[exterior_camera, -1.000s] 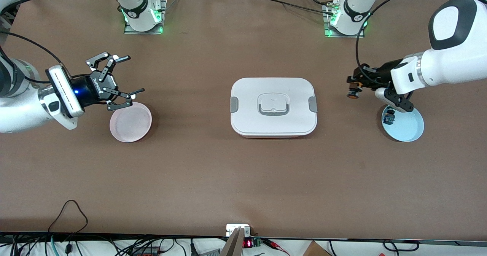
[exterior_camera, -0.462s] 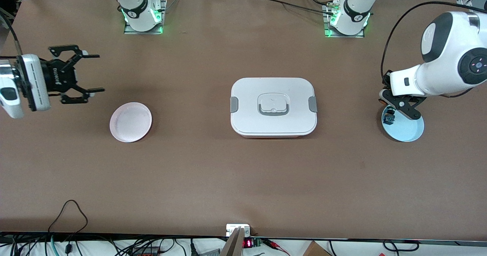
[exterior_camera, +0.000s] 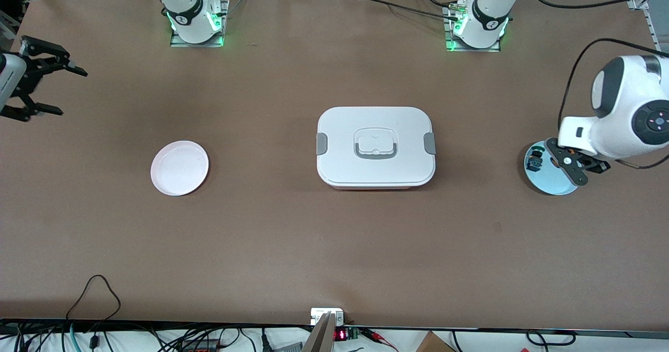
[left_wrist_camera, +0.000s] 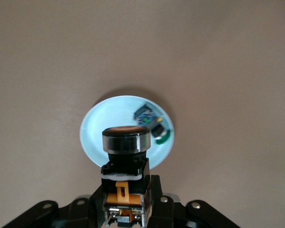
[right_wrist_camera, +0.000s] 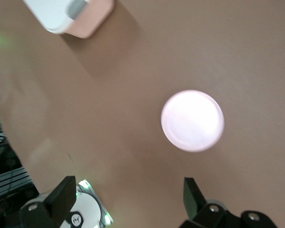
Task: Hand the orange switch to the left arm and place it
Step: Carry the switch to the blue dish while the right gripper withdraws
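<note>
My left gripper (exterior_camera: 575, 159) is shut on the orange switch (left_wrist_camera: 126, 142) and holds it in the air over the blue plate (exterior_camera: 551, 183). In the left wrist view the switch points at the plate (left_wrist_camera: 92, 137), its orange cap with a silvery ring away from the fingers. My right gripper (exterior_camera: 72, 92) is open and empty, high over the table edge at the right arm's end. The white box (exterior_camera: 375, 145) with grey clips stands at the middle of the table, apart from both grippers. Its corner shows in the right wrist view (right_wrist_camera: 69, 14).
A green-and-black small part (exterior_camera: 534, 162) lies on the blue plate and shows in the left wrist view (left_wrist_camera: 154, 127). An empty pink plate (exterior_camera: 179, 168) lies toward the right arm's end and shows in the right wrist view (right_wrist_camera: 192, 120). The arm bases (exterior_camera: 194, 14) stand along the table's back edge.
My left gripper swung with the switch from beside the blue plate to over it. My right gripper pulled away from the pink plate toward the table's end, still open.
</note>
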You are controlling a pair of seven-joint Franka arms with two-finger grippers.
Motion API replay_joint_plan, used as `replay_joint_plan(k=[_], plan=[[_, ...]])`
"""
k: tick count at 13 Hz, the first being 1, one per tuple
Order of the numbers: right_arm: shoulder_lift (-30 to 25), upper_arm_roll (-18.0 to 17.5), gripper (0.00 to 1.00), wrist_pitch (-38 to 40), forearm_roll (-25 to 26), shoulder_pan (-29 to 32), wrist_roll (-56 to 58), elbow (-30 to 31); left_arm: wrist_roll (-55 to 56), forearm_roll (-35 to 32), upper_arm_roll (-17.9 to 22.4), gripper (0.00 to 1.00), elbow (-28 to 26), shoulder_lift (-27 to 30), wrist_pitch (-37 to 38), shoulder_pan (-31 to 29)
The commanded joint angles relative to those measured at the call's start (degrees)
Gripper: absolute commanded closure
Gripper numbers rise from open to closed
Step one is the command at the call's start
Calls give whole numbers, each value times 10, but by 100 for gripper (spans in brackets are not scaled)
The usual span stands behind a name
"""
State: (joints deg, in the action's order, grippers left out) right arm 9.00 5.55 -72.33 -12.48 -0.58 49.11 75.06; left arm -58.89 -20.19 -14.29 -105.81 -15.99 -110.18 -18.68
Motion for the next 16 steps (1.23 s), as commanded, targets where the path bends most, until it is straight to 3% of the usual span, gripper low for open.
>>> replay_joint_plan(k=[1,5,9,13,16], plan=[[-41,1,0,-6,62,-34,-110,18,-148,-16,-7,100,-10,-38,-98,-58],[-80,-4,0,-8,103,-61,-214,56,-224,-53,-7,100,-61,-72,-214,-120],[-80,-4,0,-44,137,-84,-218,89,-259,-66,-7,100,-79,-98,-220,-139],[-80,-1,0,-95,135,-83,-291,135,-264,-66,-7,100,-90,-134,-266,-157],[-75,2,0,-122,131,-78,-322,136,-277,-66,-7,100,-93,-138,-273,-158]])
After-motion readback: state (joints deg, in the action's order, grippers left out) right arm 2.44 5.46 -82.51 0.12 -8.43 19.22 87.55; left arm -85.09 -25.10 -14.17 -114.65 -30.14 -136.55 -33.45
